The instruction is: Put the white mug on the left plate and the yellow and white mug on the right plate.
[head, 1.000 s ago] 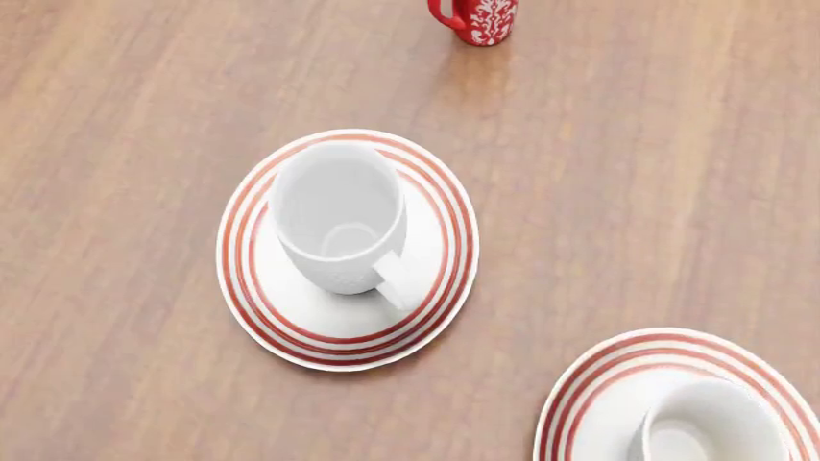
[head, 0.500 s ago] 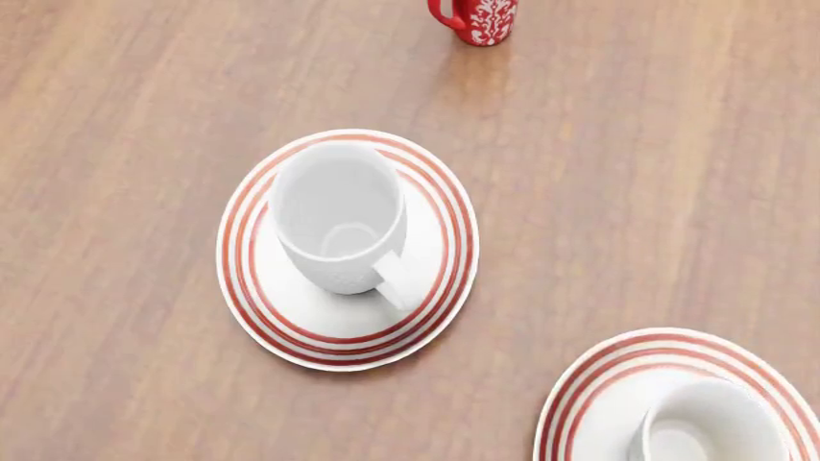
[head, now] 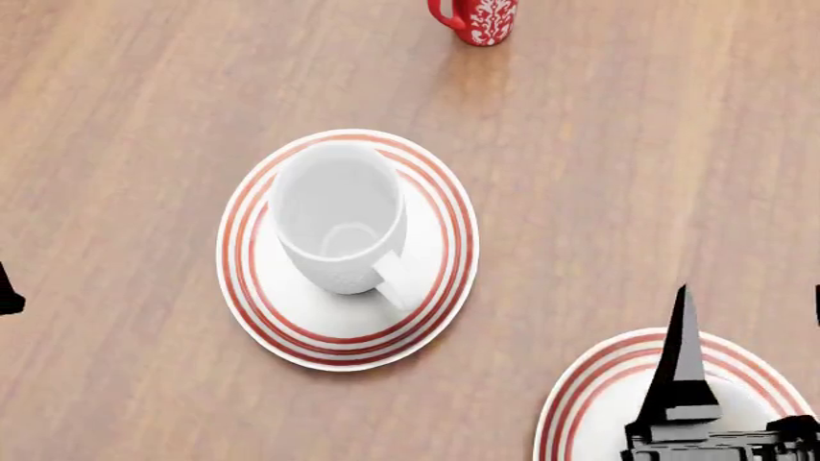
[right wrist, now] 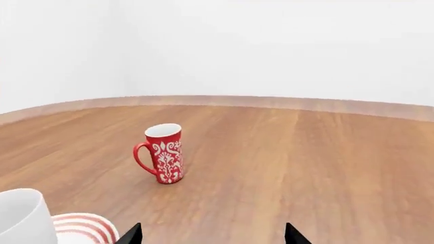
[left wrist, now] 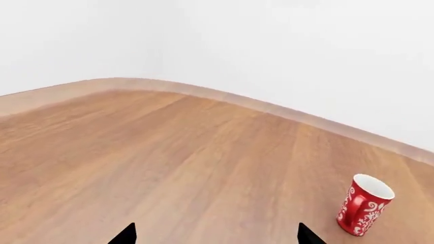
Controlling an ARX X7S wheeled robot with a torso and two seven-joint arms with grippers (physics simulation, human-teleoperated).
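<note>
— Fingers first: how do they stand?
— Right gripper (head: 750, 365) hangs over the right plate (head: 592, 384), its two dark fingers (head: 679, 351) spread wide and holding nothing. Left gripper (left wrist: 215, 235) shows two tips set well apart, likewise bare.
— How many plates?
— Two, both red-ringed. The white mug (head: 338, 216) stands upright on the left plate (head: 443, 288), handle towards the right plate.
— And mugs?
— Two in sight: the white one and one red mug (head: 474, 19) on the wooden surface (head: 129, 144), well beyond the left plate. The yellow mug cannot be made out; the right gripper covers the right plate's middle.
</note>
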